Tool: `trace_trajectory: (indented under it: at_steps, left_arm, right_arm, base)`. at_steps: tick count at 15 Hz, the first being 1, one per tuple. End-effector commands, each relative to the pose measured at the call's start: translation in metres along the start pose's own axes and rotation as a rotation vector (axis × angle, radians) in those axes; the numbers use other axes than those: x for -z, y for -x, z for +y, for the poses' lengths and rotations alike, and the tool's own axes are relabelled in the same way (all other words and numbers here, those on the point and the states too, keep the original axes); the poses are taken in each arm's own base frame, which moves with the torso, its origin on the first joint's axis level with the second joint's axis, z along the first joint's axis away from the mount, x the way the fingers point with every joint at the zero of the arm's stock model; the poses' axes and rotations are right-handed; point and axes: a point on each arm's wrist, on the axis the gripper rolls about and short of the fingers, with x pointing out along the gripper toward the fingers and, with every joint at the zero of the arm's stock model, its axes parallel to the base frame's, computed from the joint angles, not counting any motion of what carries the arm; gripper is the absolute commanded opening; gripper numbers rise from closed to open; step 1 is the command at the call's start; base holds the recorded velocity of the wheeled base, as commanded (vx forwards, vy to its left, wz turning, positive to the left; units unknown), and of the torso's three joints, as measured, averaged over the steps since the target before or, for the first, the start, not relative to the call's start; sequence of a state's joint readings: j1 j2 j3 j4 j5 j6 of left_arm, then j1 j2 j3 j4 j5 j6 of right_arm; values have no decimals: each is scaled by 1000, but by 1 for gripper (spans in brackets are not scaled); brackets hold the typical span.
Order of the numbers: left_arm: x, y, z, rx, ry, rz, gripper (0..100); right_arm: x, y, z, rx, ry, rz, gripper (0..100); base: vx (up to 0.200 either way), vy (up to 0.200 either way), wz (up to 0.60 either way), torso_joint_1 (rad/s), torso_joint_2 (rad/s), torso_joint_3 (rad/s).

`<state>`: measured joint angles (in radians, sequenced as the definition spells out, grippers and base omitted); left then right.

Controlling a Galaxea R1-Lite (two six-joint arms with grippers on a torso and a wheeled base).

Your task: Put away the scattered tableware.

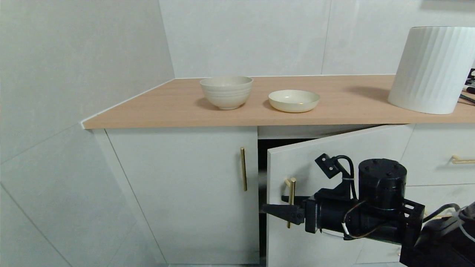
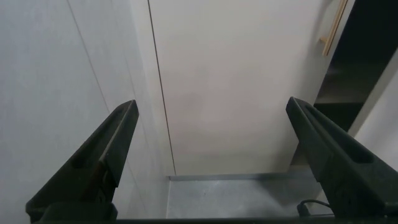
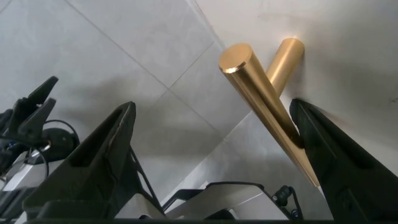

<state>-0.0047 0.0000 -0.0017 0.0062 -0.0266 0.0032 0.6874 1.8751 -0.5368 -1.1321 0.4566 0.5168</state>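
Pale tiled walls meet in a corner behind a wooden countertop (image 1: 167, 107), and the tableware stands out on top of it. A ribbed cream bowl (image 1: 226, 92) stands toward the corner. A shallow cream dish (image 1: 294, 100) sits just beside it on the robot's right, apart from it. Farther right, well apart from both, is a tall white ribbed container (image 1: 432, 68).

Below the counter the left cabinet door (image 1: 178, 193) is closed, with its upright brass handle (image 1: 243, 168) near its inner edge. The right cabinet door (image 1: 304, 155) hangs ajar, and a dark gap (image 1: 262, 163) shows between the two doors. At the far right is a drawer front with a horizontal brass pull (image 1: 462, 160).

The right gripper (image 1: 287, 205) is low in front of the ajar door, level with that door's brass bar handle (image 1: 291, 200). Its jaws are released and spread wide, one finger on each side of the bar. In the right wrist view the bar handle (image 3: 261, 106) slants across the gap of the right gripper (image 3: 211, 107) and lies close against one finger (image 3: 329, 162). It seems to touch that finger, though the contact is hard to make out. Nothing is clamped.

The left gripper (image 2: 210, 106) is also released, its jaws wide apart and holding nothing. It faces the closed left cabinet door (image 2: 236, 93), with the tiled wall to one side and a strip of grey floor beneath. That door's brass handle (image 2: 333, 28) shows at the door's edge, beside the dark opening.
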Motion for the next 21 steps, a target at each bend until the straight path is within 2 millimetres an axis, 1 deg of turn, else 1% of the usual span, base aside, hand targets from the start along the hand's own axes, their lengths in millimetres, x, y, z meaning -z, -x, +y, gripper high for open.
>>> trace_trajectory:
  at_steps: [1,5,6,7,8,9,10,11,12,13,15,16,17,18,19,20,21]
  left_arm:
    - [0,0,0,-1,0,0,100]
    - [-1,0,0,2,-31,-6,100]
    - [-9,2,0,15,-40,-42,100]
    - [-30,9,-2,82,-46,-91,100]
    - [-30,9,-2,82,-46,-91,100]
    - [-79,13,-5,256,-29,-67,100]
    - [-109,1,-7,354,-4,7,100]
    - [-128,-17,-8,417,9,64,100]
    - [-147,-46,-9,490,31,141,100]
    - [-157,-75,-10,547,49,211,100]
    - [-159,-132,-18,675,56,317,100]
    - [-152,-162,-25,711,59,354,100]
    - [-143,-186,-35,753,61,377,100]
    - [-138,-196,-40,772,62,392,100]
    - [-118,-223,-56,818,90,446,100]
    - [-107,-232,-63,835,104,472,100]
    - [-80,-248,-77,866,121,493,100]
  right_arm:
    - [3,5,3,-5,-4,11,100]
    - [6,7,4,-5,-4,17,100]
    - [6,8,5,-5,-5,19,100]
    - [5,9,6,-8,-1,13,100]
    - [5,9,6,-8,-1,13,100]
    - [6,9,7,-11,-1,15,100]
    - [7,9,8,-14,-1,19,100]
    - [7,9,9,-16,0,20,100]
    - [9,8,11,-22,1,29,100]
    - [10,8,12,-24,2,31,100]
    - [12,7,14,-33,4,39,100]
    - [13,7,15,-36,5,43,100]
    - [13,7,16,-36,6,41,100]
    - [12,7,16,-36,7,40,100]
    - [11,8,18,-42,11,33,100]
    - [11,8,18,-41,10,35,100]
    - [10,10,19,-43,12,31,100]
  base:
    - [0,0,0,0,0,0]
    - [0,0,0,0,0,0]
    - [0,0,0,0,0,0]
    - [0,0,0,0,0,0]
    - [0,0,0,0,0,0]
    - [0,0,0,0,0,0]
    - [0,0,0,0,0,0]
    - [0,0,0,0,0,0]
    - [0,0,0,0,0,0]
    - [0,0,0,0,0,0]
    - [0,0,0,0,0,0]
    - [0,0,0,0,0,0]
    - [0,0,0,0,0,0]
    - [0,0,0,0,0,0]
    - [0,0,0,0,0,0]
    - [0,0,0,0,0,0]
    - [0,0,0,0,0,0]
